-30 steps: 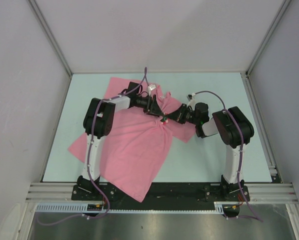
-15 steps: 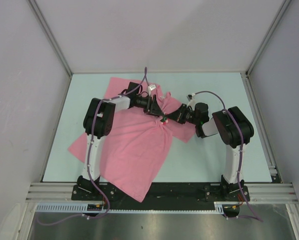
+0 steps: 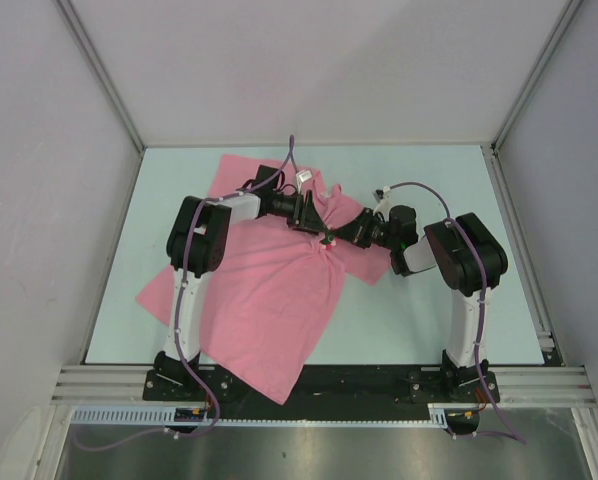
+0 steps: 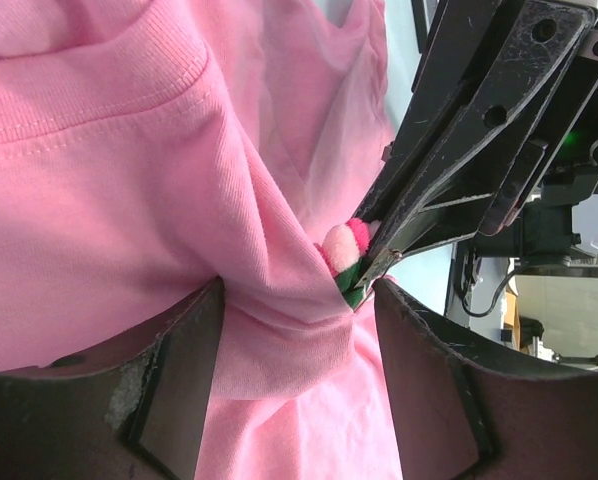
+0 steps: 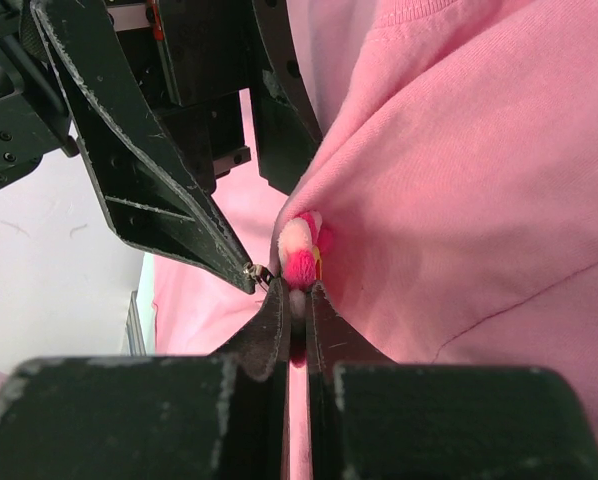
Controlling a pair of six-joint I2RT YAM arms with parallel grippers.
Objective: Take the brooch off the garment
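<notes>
Enclosed booth, even light.
We see a pale table (image 3: 429, 180) boxed by plain grey walls (image 3: 309, 70) at 9, 12, 3; metal rail (image 3: 109, 382) at 6.

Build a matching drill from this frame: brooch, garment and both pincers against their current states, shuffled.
Things:
1. brooch
2. garment
3. left pincer
4. right pincer

States:
A. jaws apart, bunched pink fabric between them
B. lying on the table, drawn up into a peak in the middle
C. shut on the small flower pin
D. pinched between two fingertips at the fabric peak

Pairs: 1-D, 2-B, 3-A, 4-C
</notes>
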